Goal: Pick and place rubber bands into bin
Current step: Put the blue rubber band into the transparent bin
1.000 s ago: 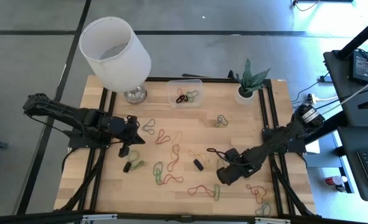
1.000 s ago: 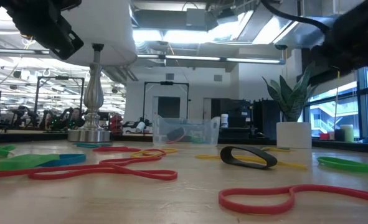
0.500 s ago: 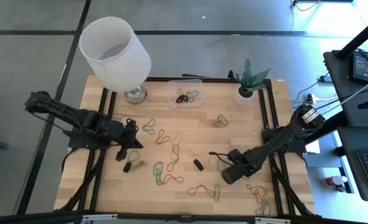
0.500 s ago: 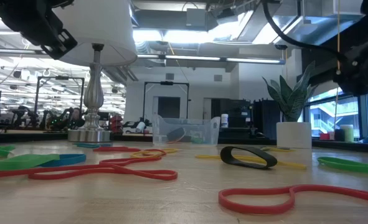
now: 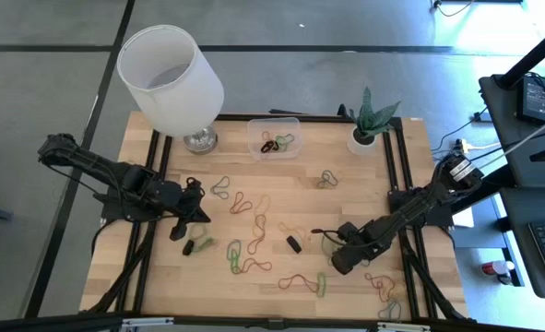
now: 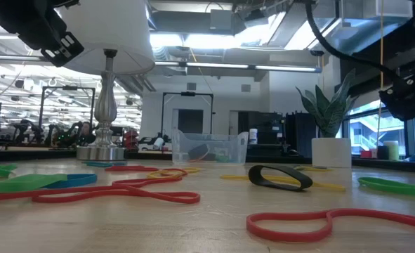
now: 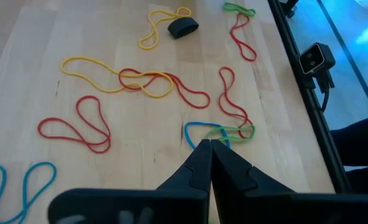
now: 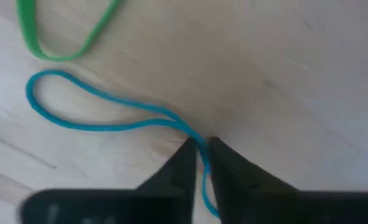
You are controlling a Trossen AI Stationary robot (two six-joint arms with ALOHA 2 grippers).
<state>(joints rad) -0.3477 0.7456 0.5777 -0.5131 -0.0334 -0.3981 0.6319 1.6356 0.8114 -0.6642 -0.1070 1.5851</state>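
Several rubber bands in red, yellow, green, blue and black lie scattered flat on the wooden table (image 5: 281, 184). The clear bin (image 5: 274, 136) stands at the far middle, also seen in the low view as the bin (image 6: 209, 147), with a few bands inside. My right gripper (image 5: 335, 247) points down at the near right of the table and is slightly open around a blue rubber band (image 8: 78, 112), still closing. My left gripper (image 5: 182, 225) hangs shut above the left side of the table, and its tips (image 7: 210, 146) hold nothing. My right gripper has one end of the blue rubber band (image 8: 196, 138) between its two slightly parted fingertips, not yet pinched, where the loop's two strands run close together. The fingers come from above, pointing down. The rest of the loop lies slack and flat on the table.
A white lamp (image 5: 171, 78) stands at the far left corner and a potted plant (image 5: 364, 138) at the far right. A green band (image 8: 59, 37) lies close to the blue one. A thick black band (image 6: 279, 177) lies mid-table. Black frame rails (image 5: 396, 166) run along both sides.
My right gripper has sunk toward the table and drifted slightly toward its near edge, ending at the blue band. The bands on the table and the bin lie as before.
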